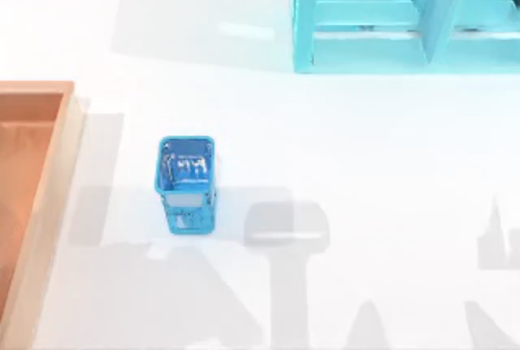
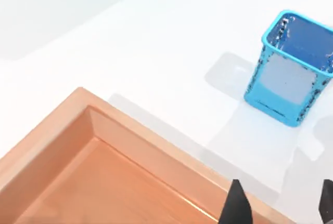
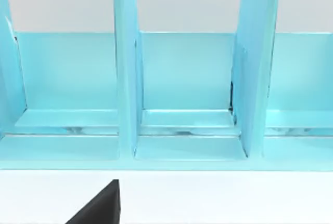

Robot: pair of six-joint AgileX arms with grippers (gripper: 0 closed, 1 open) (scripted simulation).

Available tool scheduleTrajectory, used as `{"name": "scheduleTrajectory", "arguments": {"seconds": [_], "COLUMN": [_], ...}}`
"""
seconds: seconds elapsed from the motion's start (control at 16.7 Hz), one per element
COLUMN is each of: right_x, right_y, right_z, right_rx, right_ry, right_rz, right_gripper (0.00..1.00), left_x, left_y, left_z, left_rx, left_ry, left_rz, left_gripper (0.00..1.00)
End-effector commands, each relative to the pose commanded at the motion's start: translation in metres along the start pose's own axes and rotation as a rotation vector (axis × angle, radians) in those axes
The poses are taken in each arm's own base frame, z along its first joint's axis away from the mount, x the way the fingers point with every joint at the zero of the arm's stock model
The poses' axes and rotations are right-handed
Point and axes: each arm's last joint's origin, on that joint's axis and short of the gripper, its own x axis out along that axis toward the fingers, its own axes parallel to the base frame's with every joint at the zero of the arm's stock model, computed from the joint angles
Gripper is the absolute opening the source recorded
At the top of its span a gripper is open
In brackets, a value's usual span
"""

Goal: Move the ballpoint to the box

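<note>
You've got a white table (image 1: 341, 147) carrying three things. The wooden box (image 1: 50, 179) sits at the left edge, running off the near-left corner, orange-brown floor with tan walls. The blue mesh pen holder (image 1: 186, 183) stands upright just right of the box, apart from it. The cyan shelf unit (image 1: 382, 17) sits at the far edge toward the right corner, compartments facing you.
</note>
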Motion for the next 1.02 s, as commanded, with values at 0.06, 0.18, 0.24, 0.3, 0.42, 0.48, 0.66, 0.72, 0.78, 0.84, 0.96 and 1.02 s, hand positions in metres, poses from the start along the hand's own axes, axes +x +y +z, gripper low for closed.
{"name": "scheduleTrajectory", "arguments": {"seconds": [0.06,0.18,0.24,0.3,0.42,0.48,0.66,0.72,0.78,0.84,0.96,1.02], "right_x": [0.0,0.0,0.0,0.0,0.0,0.0,0.0,0.0,0.0,0.0,0.0,0.0], "right_y": [0.0,0.0,0.0,0.0,0.0,0.0,0.0,0.0,0.0,0.0,0.0,0.0], "right_z": [0.0,0.0,0.0,0.0,0.0,0.0,0.0,0.0,0.0,0.0,0.0,0.0], "right_rx": [0.0,0.0,0.0,0.0,0.0,0.0,0.0,0.0,0.0,0.0,0.0,0.0], "right_ry": [0.0,0.0,0.0,0.0,0.0,0.0,0.0,0.0,0.0,0.0,0.0,0.0], "right_rz": [0.0,0.0,0.0,0.0,0.0,0.0,0.0,0.0,0.0,0.0,0.0,0.0], "right_gripper": [1.0,1.0,1.0,1.0,1.0,1.0,1.0,1.0,1.0,1.0,1.0,1.0], "left_x": [0.005,0.013,0.017,0.021,0.029,0.034,0.045,0.046,0.046,0.046,0.046,0.046], "left_y": [0.0,0.0,0.0,0.001,0.003,0.003,0.002,0.002,0.002,0.002,0.002,0.002], "left_z": [-0.003,-0.006,-0.007,-0.008,-0.013,-0.017,-0.024,-0.024,-0.024,-0.024,-0.024,-0.024], "left_rx": [-0.003,0.006,0.019,0.032,0.038,0.031,0.026,0.028,0.029,0.029,0.029,0.029], "left_ry": [0.002,-0.001,-0.004,-0.006,-0.006,-0.008,-0.011,-0.01,-0.01,-0.01,-0.01,-0.01], "left_rz": [-0.001,-0.001,0.003,0.008,0.012,0.009,0.006,0.007,0.007,0.007,0.007,0.007], "left_gripper": [0.0,0.0,0.0,0.0,0.0,0.0,0.0,0.0,0.0,0.0,0.0,0.08]}}
